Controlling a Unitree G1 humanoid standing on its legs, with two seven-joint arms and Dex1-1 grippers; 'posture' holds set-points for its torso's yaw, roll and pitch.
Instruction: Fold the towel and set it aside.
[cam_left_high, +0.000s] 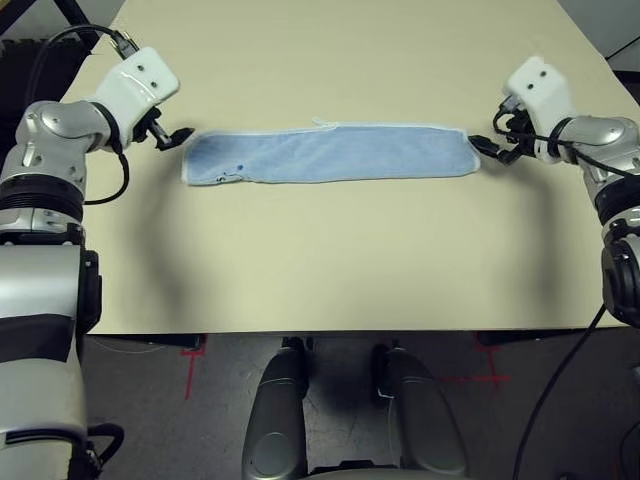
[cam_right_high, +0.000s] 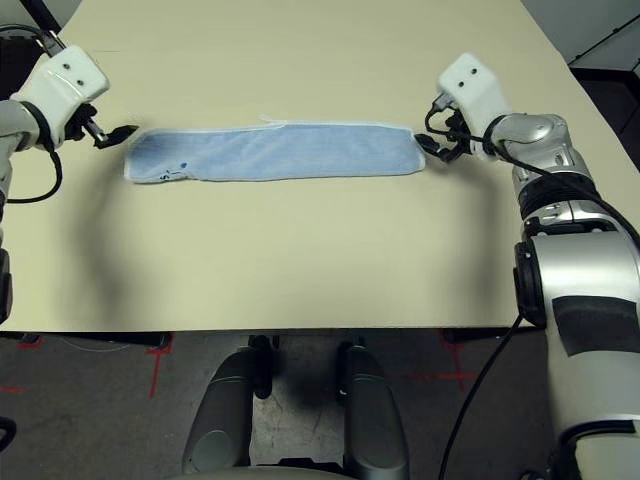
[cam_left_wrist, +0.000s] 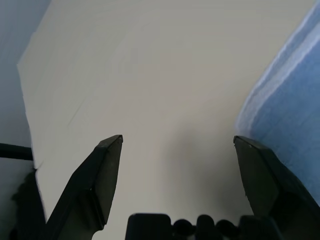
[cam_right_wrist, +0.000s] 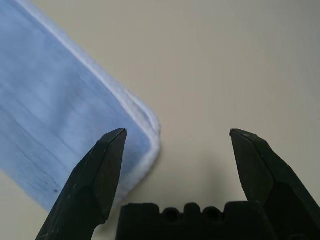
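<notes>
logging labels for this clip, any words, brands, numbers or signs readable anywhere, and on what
None can be read.
The towel carries only a small dark scribble-like mark near its end by the left gripper; it forms no legible letters.
The table and the right gripper show no print.
Red tape marks on the floor are crosses, not text.

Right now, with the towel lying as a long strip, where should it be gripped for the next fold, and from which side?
Probably at its two short ends. The towel lies flat and long across the table, with the left gripper and right gripper open, one just beyond each end. Come inward from each end along the strip and pinch the stitched edge.
</notes>
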